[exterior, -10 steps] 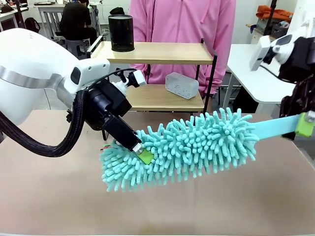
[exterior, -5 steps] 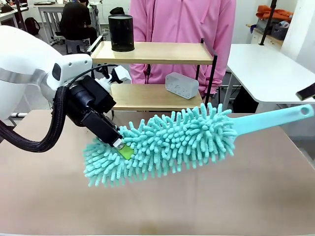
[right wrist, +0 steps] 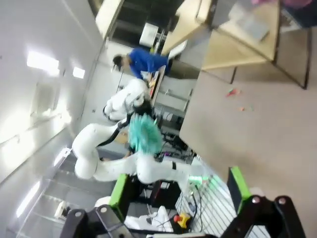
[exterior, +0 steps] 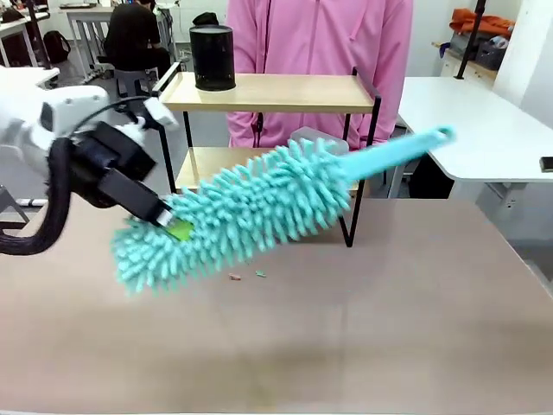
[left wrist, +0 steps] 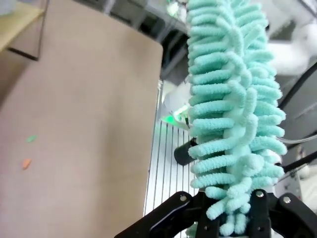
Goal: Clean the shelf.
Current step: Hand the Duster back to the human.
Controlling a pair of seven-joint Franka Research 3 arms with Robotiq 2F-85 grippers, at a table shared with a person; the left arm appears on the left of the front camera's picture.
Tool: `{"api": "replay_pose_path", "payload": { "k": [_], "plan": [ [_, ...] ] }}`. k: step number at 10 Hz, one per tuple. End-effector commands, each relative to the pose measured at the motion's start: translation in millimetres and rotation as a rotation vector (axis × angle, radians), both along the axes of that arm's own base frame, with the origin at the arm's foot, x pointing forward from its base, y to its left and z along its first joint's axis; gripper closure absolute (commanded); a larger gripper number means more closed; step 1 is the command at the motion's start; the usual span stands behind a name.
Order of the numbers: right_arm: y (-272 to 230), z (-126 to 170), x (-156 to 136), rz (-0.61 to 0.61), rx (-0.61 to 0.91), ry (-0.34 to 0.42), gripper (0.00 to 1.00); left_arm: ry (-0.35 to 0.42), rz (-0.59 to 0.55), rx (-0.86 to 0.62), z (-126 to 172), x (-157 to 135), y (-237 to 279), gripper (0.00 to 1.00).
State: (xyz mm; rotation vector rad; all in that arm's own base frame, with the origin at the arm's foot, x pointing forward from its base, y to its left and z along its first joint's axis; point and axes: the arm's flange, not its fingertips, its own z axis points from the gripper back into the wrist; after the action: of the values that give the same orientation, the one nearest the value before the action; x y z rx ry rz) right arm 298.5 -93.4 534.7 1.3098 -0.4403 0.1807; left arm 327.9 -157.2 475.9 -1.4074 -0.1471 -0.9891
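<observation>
1. The shelf (exterior: 276, 92) is a small two-tier rack: two light wooden boards in a thin black metal frame on slim legs. It stands at the far side of the brown table (exterior: 389, 320), just in front of a person in a pink top (exterior: 320, 43).
2. On its top board, at the left end, stands a black cylinder (exterior: 212, 57). A pale, translucent box (exterior: 311, 137) sits on the lower board, mostly hidden behind the duster.
3. The left gripper (exterior: 173, 226) is pressed shut on the fluffy teal head of a duster (exterior: 238, 212), near the head's lower left end. The duster slants up to the right, its plain teal handle (exterior: 393, 151) crossing in front of the shelf's right legs.
4. Two small scraps (exterior: 248, 276), one orange and one green, lie on the table below the duster head.
5. The left wrist view gives what the front view cannot: the black fingers (left wrist: 257, 210) pinching the chenille strands from both sides, with the head rising straight up the picture. It also catches the scraps and a corner of the shelf at top left.
6. The right wrist view shows the right gripper (right wrist: 178, 198) with its jaws spread wide and its green pads (right wrist: 237, 184) well apart, holding nothing. Farther off it shows the shelf from the side, the scraps, and the left arm with the duster seen end-on.
</observation>
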Motion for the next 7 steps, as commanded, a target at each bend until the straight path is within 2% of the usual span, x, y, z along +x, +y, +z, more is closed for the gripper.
{"api": "replay_pose_path", "payload": {
  "k": [1, 3, 5, 6, 7],
  "plan": [
    [5.4, 11.7, 12.2, 0.124, -0.012, 0.0, 0.0, -0.001, 0.126, -0.128, 9.3, -10.2, 49.4, 1.0],
    [5.4, 11.7, 12.2, 0.124, -0.012, 0.0, 0.0, -0.061, 0.295, -0.239, 35.4, -30.2, 124.4, 1.0],
    [5.4, 11.7, 12.2, 0.124, -0.012, 0.0, 0.0, -0.171, 0.506, -0.335, 56.4, -66.6, 197.6, 1.0],
    [5.4, 11.7, 12.2, 0.124, -0.012, 0.0, 0.0, -0.181, 0.649, -0.367, 53.7, -68.9, 228.1, 1.0],
    [5.4, 11.7, 12.2, 0.124, -0.012, 0.0, 0.0, -0.151, 0.792, -0.395, 43.0, -59.2, 250.9, 1.0]
  ]
}}
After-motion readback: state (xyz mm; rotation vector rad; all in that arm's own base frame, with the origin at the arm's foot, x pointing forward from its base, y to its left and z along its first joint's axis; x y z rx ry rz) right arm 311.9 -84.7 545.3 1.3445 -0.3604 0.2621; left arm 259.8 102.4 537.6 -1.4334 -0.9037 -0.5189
